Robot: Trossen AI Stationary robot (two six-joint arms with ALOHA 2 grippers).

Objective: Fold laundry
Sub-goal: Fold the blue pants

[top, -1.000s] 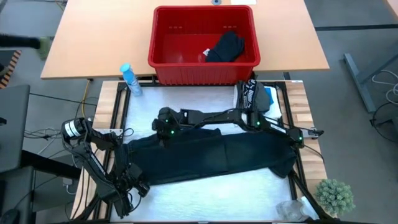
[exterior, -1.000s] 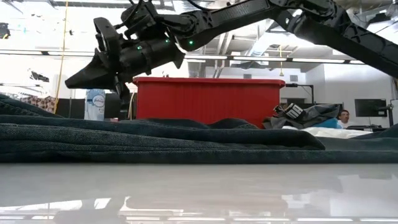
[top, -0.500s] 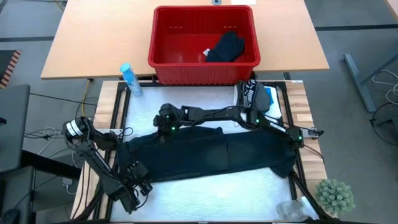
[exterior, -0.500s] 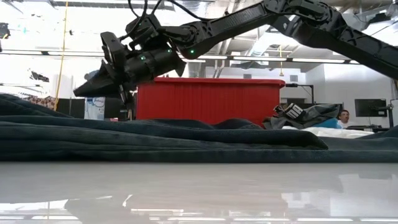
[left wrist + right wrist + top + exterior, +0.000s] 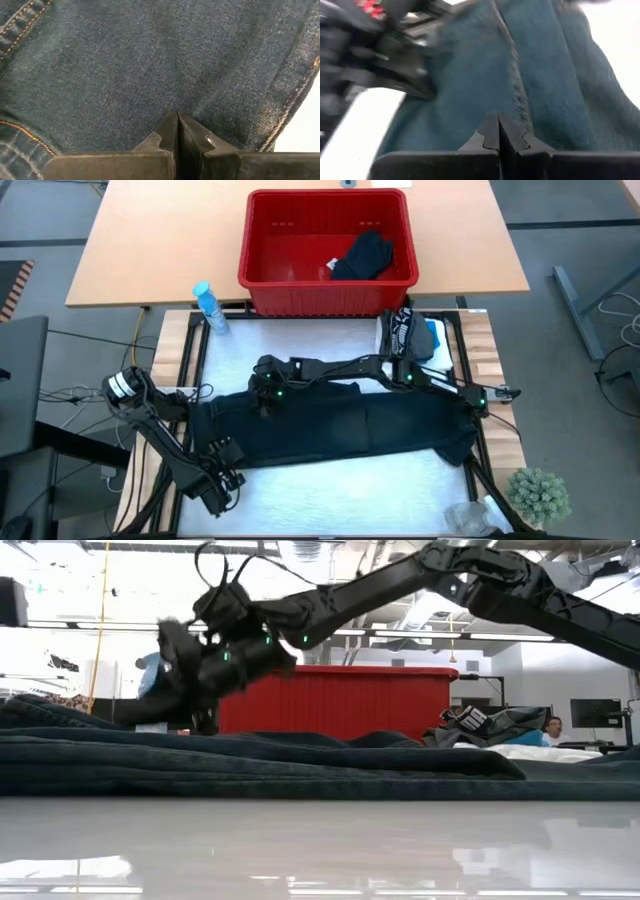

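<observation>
A: Where are the trousers lying?
B: Spread across the middle of the desk, a red basket sitting beyond them at twelve o'clock.
A: And the grippers?
B: The right gripper is hovering at their upper left edge, jaws together. The left gripper is resting on their seven o'clock corner, jaws together, pinching nothing visible.

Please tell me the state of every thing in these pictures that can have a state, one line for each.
trousers: spread flat across the table, folded lengthwise
left claw: shut, at the trousers' left end
right claw: shut, low over the trousers' upper left edge
red basket: upright, holding one dark garment
spray bottle: standing beside the basket
garment pile: bunched at the table's right corner
</observation>
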